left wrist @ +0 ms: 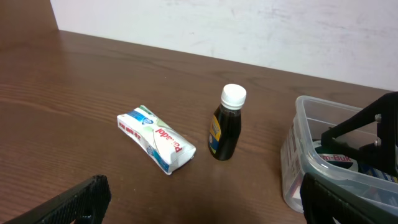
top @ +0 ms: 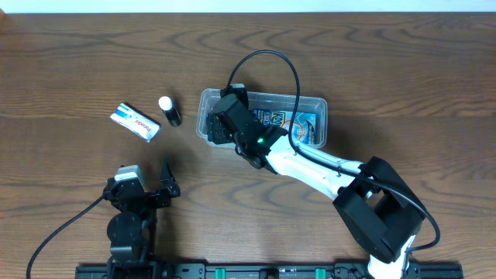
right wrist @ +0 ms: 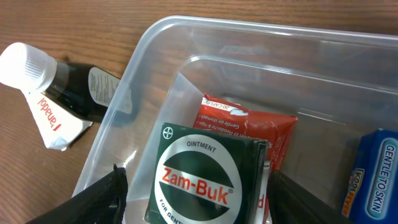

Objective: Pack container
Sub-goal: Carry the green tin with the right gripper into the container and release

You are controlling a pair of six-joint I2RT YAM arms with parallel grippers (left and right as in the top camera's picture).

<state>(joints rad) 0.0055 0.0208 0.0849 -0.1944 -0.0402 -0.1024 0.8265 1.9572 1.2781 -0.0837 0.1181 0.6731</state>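
The clear plastic container [top: 322, 105] sits right of the table's middle. My right gripper [top: 222, 118] hangs over its left end, open. A green Zam-Buk box [right wrist: 202, 177] lies in the container between the fingers, with a gap on the left side. Under and beside the box lie a red packet [right wrist: 249, 127] and a blue packet [right wrist: 376, 180]. A small dark bottle [top: 170, 111] with a white cap stands just left of the container [left wrist: 305, 124]. A white and blue packet [top: 135, 122] lies further left. My left gripper [top: 151, 186] rests near the front, open wide and holding nothing.
The right arm's black cable [top: 271, 62] loops above the container. The brown wooden table [top: 387, 46] spreads on all sides. In the left wrist view a white wall [left wrist: 249, 25] stands behind the table's far edge.
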